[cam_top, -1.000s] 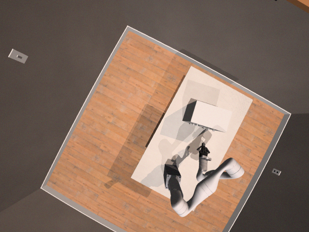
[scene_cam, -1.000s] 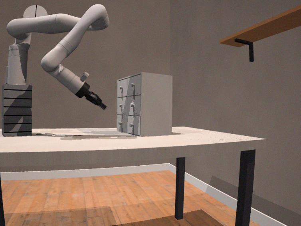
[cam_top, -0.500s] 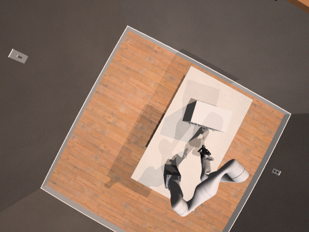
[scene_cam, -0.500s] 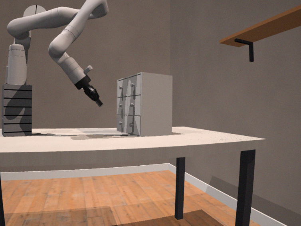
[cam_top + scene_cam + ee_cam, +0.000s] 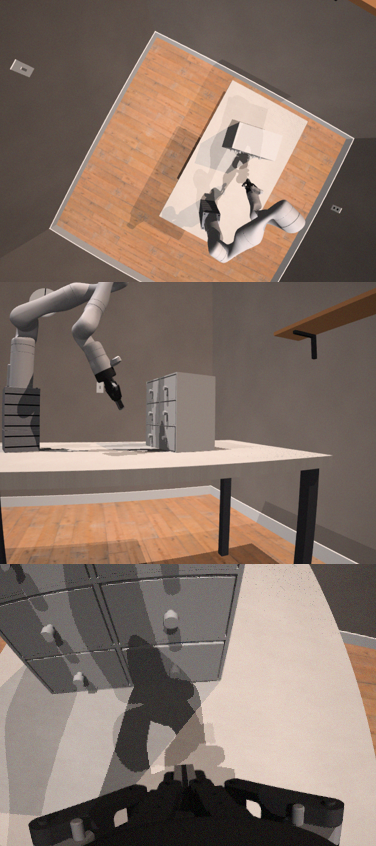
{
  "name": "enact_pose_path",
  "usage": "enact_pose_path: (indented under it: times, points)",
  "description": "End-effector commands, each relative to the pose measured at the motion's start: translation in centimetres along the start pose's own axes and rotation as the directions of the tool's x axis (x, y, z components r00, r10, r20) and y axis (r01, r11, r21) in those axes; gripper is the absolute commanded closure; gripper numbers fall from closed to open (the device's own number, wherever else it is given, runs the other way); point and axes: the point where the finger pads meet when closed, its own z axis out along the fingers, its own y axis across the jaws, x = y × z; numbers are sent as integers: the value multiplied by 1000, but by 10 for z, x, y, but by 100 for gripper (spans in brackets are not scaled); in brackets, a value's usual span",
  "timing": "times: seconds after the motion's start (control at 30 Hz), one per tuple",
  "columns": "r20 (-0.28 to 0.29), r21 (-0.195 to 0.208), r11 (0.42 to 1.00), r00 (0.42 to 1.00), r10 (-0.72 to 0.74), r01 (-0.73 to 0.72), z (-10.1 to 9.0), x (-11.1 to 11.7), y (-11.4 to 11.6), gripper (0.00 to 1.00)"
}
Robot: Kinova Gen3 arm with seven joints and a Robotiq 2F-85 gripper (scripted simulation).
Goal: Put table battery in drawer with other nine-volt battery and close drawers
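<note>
I cannot find the nine-volt battery anywhere on the worktop (image 5: pixel 258 458) from where I stand; none of the three views shows it, so either it is hidden in the shadows or it lies out of sight. The small chest (image 5: pixel 181 411) stands upright on the worktop with all six drawers looking pushed in flush, their knobs (image 5: pixel 171 619) facing the arm. The tool (image 5: pixel 119 404) hangs in the air in front of the chest, apart from it, tilted down toward the worktop, its fingers pressed fully together with nothing between them. Judging by this, either the job is finished or no drawer has been opened yet; I cannot tell which.
</note>
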Motion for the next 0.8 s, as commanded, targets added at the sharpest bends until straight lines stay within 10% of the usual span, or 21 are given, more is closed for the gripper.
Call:
enact_pose_path:
  times: [0.0, 0.77]
  points:
    - [9, -1, 1000, 1000, -23, 23, -9, 20, -1, 100]
    - [263, 3, 1000, 965, -22, 22, -35, 15, -2, 100]
